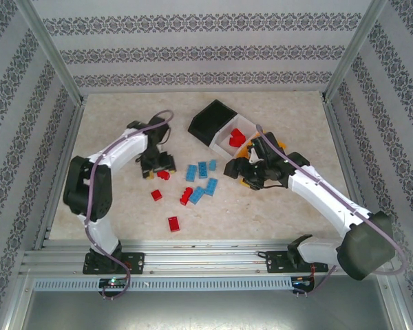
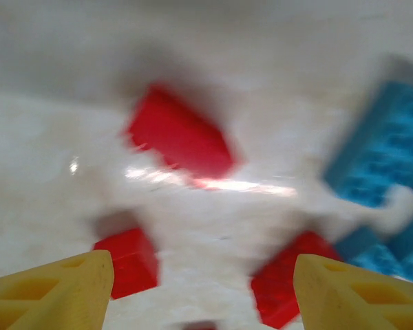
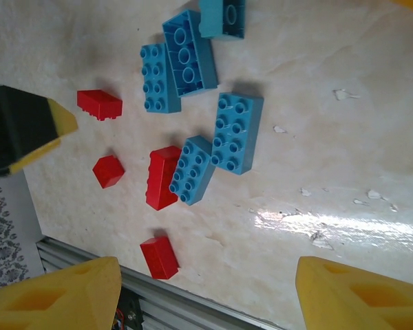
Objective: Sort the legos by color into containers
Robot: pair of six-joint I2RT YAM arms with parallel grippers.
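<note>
Loose legos lie mid-table: blue ones in a cluster and red ones scattered nearer the front. My left gripper hangs open just over a red lego. In the blurred left wrist view its gripper has bare table between the fingers, with red legos and a blue one ahead. My right gripper stands open to the right of the blue cluster. In its wrist view the gripper is empty above blue and red legos. The containers sit behind: black, white holding red legos, orange mostly hidden.
Patterned walls enclose the table on three sides. A metal rail runs along the front edge, close to the nearest red lego. The left gripper's black and yellow finger shows at the left of the right wrist view.
</note>
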